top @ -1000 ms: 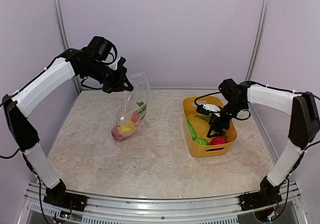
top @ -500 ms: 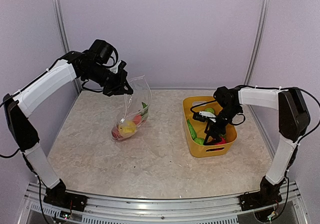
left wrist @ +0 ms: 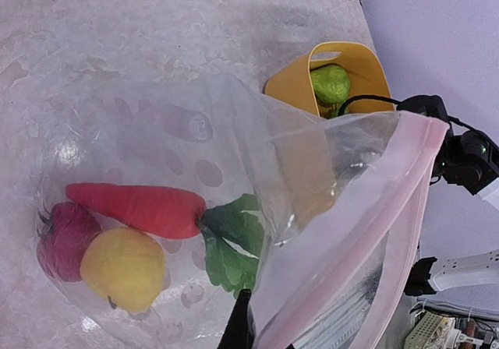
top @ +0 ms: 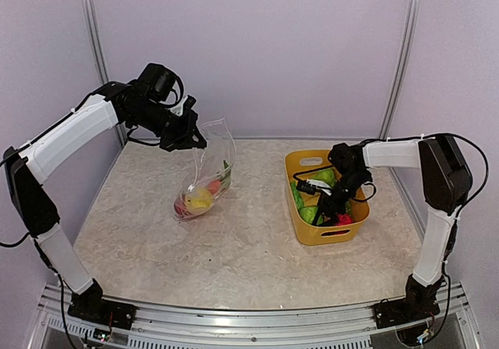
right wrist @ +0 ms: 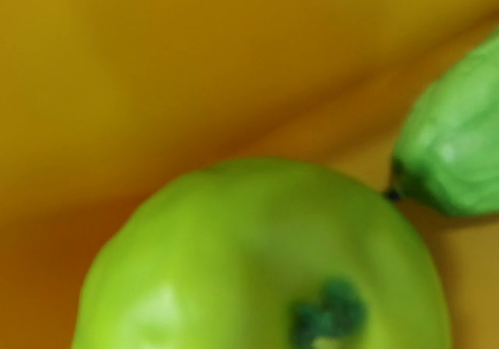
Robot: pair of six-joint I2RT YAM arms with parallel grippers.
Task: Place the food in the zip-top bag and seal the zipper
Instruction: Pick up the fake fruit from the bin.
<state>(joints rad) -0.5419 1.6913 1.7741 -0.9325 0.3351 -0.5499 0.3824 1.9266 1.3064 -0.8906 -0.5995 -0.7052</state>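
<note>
Marbled tabletop, yellow basket near bag

I am logging a clear thin plastic zip-top bag, hanging upright with its mouth gaping and its pink-tinted zipper strip unsealed. A red carrot-shaped piece, a yellow round fruit and a dark red round fruit are lying inside. A green round toy fruit is sitting in the yellow plastic basket.
</note>
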